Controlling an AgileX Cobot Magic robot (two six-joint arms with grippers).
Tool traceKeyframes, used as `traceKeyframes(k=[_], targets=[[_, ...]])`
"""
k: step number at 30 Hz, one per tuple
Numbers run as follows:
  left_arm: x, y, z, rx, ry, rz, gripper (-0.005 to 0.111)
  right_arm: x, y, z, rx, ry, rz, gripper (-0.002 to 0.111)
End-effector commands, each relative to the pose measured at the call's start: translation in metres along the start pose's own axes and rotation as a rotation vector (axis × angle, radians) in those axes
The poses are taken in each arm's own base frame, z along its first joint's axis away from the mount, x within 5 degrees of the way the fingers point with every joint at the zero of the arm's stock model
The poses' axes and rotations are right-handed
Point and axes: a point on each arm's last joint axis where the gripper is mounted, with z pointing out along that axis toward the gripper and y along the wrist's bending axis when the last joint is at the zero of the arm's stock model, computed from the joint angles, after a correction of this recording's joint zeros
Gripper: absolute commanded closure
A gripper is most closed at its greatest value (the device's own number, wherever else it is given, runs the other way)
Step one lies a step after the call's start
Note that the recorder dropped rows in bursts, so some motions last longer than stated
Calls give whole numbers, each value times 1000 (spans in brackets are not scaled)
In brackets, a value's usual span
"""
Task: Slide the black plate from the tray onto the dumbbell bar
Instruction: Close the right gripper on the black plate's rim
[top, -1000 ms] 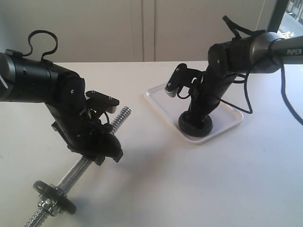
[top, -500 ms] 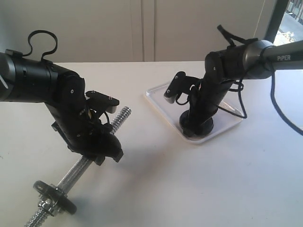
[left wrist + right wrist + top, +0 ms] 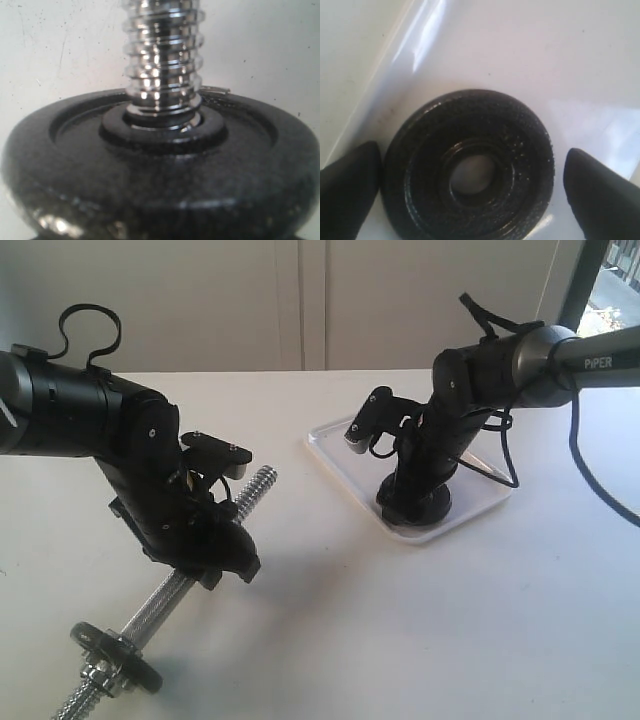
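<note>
The black plate [image 3: 415,508] lies flat in the white tray [image 3: 335,443]. My right gripper [image 3: 412,500] points down over it and is open. In the right wrist view the plate [image 3: 470,180] sits between the two fingers: one fingertip [image 3: 350,190] is at its rim, the other [image 3: 600,195] stands a little apart. The tray floor [image 3: 545,60] shows around it. My left gripper [image 3: 215,558] is shut on the dumbbell bar [image 3: 250,490] and holds it tilted, threaded end up. The left wrist view shows the bar's thread [image 3: 162,55] above a large dark disc; the jaws are hidden.
A duller dark disc [image 3: 115,652] sits on the bar's low end near the table's front edge, with a chrome collar nut [image 3: 93,676] beside it. Another dark disc fills the lower half of the left wrist view. The right arm's cable [image 3: 515,465] hangs behind the tray.
The right arm has come down a little over the plate. The left arm and the bar have not moved.
</note>
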Motion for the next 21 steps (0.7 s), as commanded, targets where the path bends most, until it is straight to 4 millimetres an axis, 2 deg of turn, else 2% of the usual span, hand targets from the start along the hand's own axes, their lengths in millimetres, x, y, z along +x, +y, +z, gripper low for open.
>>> traceKeyframes(k=[1, 11, 18, 21], targets=[[-6, -3, -18, 15, -84, -9, 107, 9, 7, 23, -29, 50, -23, 16], [-6, -3, -18, 15, -89, -9, 107, 5, 5, 20, -27, 29, 69, 16], [-7, -3, -18, 17, -96, -11, 107, -10, -10, -1, -45, 59, 123, 16], [-7, -3, -18, 17, -96, -11, 107, -11, -19, -7, -51, 57, 162, 16]])
